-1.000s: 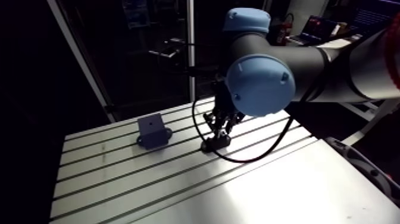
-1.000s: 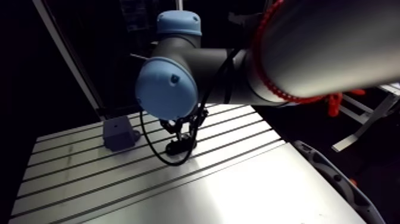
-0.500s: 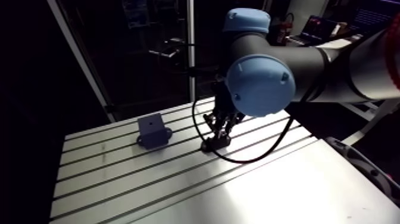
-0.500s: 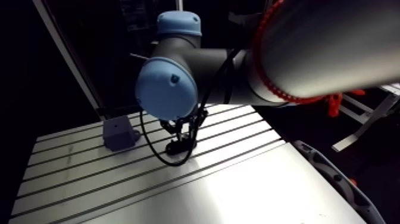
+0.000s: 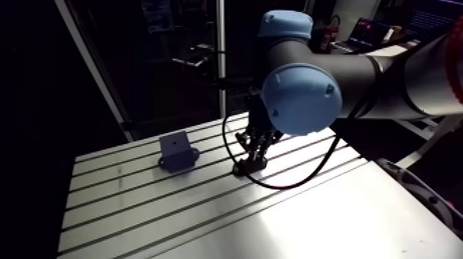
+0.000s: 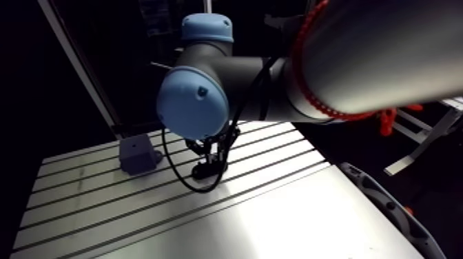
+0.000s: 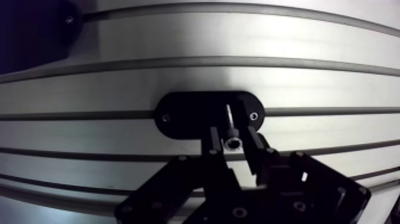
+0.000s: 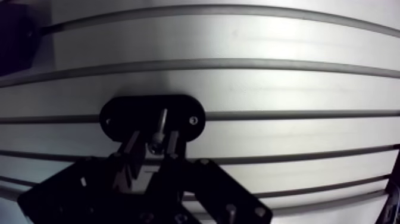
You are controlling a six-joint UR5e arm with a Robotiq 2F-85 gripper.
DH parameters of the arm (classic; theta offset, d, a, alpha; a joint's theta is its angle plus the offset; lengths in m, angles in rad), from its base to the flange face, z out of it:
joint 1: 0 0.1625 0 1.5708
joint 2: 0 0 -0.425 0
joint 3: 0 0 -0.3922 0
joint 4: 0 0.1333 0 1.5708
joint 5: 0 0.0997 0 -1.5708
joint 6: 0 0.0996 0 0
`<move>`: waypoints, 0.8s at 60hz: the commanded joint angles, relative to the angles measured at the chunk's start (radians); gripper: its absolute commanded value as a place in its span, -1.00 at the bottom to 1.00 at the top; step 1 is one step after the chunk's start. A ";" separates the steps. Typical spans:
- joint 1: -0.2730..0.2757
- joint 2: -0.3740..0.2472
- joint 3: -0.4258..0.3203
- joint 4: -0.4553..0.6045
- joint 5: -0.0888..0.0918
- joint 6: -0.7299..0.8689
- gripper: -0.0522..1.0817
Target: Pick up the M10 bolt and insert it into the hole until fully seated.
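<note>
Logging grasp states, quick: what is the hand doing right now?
Hand: closed on the M10 bolt, over the black oval holder.

— Where does the arm view look from?

— From high beside the arm, down and across the bench toward its far edge. The claw shows small at mid-distance, with the grey block to its left. The right eye sits slightly aside, so the blue joint cap covers more of the middle.

— And the wrist view?

— It looks straight down past the claw from very near, and the wide lens bows the slots. The two views share the black plate under the claw and the slots around it. Only the wrist view shows the bolt pinched between the fingers.
</note>
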 commanded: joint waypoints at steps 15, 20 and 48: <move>0.000 0.000 0.000 -0.001 0.000 -0.003 0.31; 0.000 0.000 0.000 -0.001 0.000 -0.003 0.31; 0.000 0.001 -0.001 -0.001 0.002 -0.005 0.39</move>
